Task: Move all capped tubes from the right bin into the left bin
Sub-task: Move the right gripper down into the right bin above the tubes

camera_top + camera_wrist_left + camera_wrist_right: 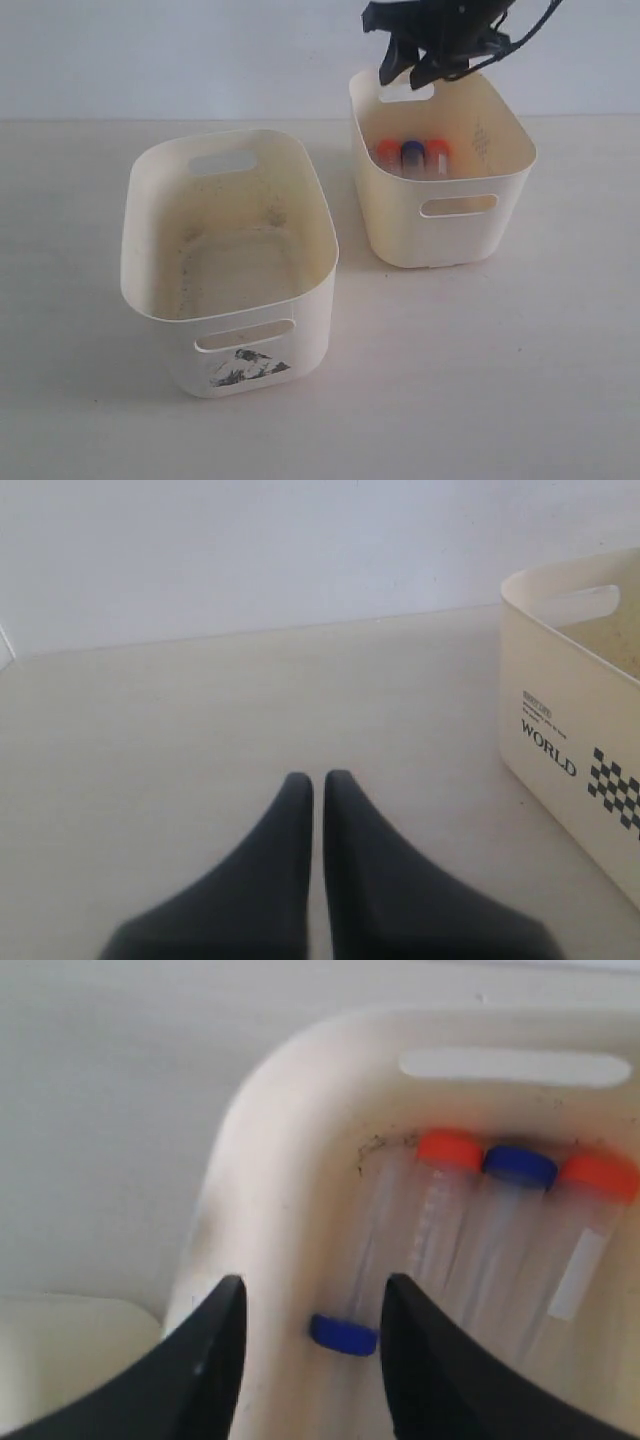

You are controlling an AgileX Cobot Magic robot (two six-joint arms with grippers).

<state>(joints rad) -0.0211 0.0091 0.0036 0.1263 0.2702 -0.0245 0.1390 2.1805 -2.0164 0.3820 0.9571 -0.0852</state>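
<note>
The right bin (505, 175) stands at the back right, the same right bin (260, 1160) filling the right wrist view. Three capped tubes lie side by side in it: orange-red (388, 150), blue (412, 150), orange-red (438, 148). The wrist view shows their caps (450, 1147), (520, 1164), (598, 1175), and one more blue cap (343, 1335) on a tube by the wall. My right gripper (315, 1282) hovers open over the bin's back rim (410, 70), that blue cap below its gap. The left bin (150, 200) holds no tubes. My left gripper (318, 780) is shut, holding nothing.
Both bins stand on a pale tabletop (480, 380) with a white wall behind. In the left wrist view a cream bin side (560, 690) printed "WORLD" with a checker mark stands off to one side of the shut fingers.
</note>
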